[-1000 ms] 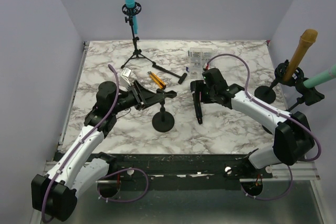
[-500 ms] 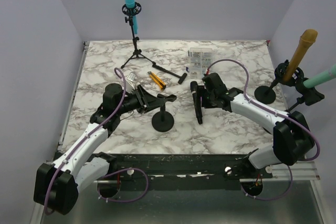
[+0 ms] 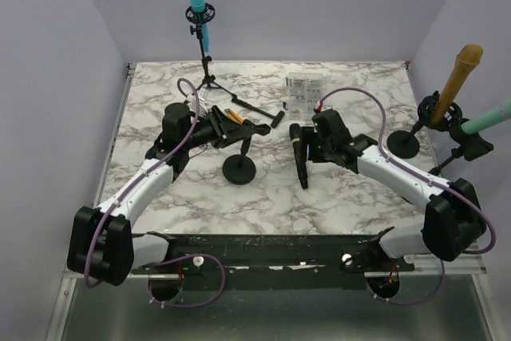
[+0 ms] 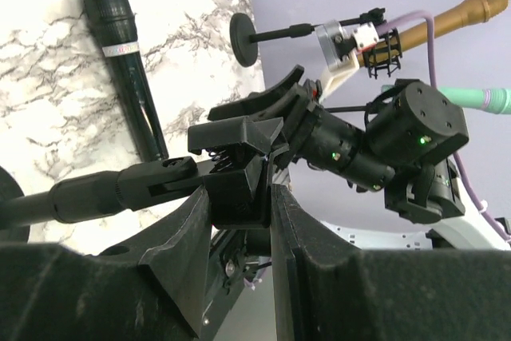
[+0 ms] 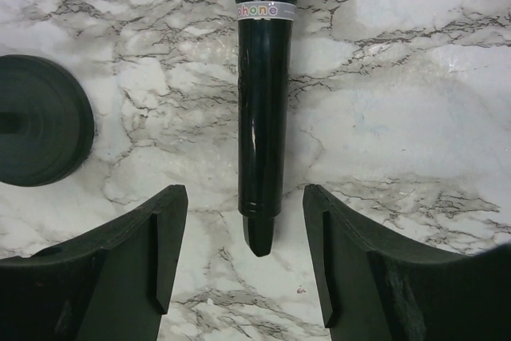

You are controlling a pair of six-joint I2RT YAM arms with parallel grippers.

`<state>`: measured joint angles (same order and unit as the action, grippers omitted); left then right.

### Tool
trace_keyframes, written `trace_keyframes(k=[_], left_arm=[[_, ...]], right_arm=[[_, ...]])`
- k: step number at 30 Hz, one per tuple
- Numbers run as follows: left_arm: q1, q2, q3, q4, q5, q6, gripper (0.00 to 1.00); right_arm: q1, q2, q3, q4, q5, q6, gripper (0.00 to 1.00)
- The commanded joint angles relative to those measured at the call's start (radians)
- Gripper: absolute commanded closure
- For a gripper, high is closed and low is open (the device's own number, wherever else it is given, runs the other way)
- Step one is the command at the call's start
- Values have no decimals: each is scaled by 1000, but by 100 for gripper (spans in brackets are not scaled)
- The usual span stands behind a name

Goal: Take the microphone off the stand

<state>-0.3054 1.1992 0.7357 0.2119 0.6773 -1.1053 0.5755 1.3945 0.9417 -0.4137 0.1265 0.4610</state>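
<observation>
Near the middle of the veined marble bench (image 3: 144, 105), from above, the slim black microphone (image 3: 299, 153) lies flat, off the stand (image 3: 239, 170) with its round disc base. From the left wrist, the left hand (image 4: 239, 197) pinches the stand's matte angular clip (image 4: 235, 137). From the right wrist, the right hand (image 5: 243, 197) is spread, with the glossy microphone barrel between its fingers and apart from both.

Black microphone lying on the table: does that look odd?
It is the odd one: the black microphone lies flat on the table, while the stand stands empty, held by the left gripper. Nothing looks spilled or broken.
</observation>
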Motion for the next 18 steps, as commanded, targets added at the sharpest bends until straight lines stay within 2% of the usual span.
trace_keyframes(k=[1,8,18], left_arm=[[25,102,57,88,43,5,100],[29,260,118,300,132,-146,100],[3,339,234,331,149,-204,100]], right_arm=[[-3,-32,-20,10,27,5,33],[-3,-17,-20,13,24,0,33],[-3,-11,-30,23,24,1,33]])
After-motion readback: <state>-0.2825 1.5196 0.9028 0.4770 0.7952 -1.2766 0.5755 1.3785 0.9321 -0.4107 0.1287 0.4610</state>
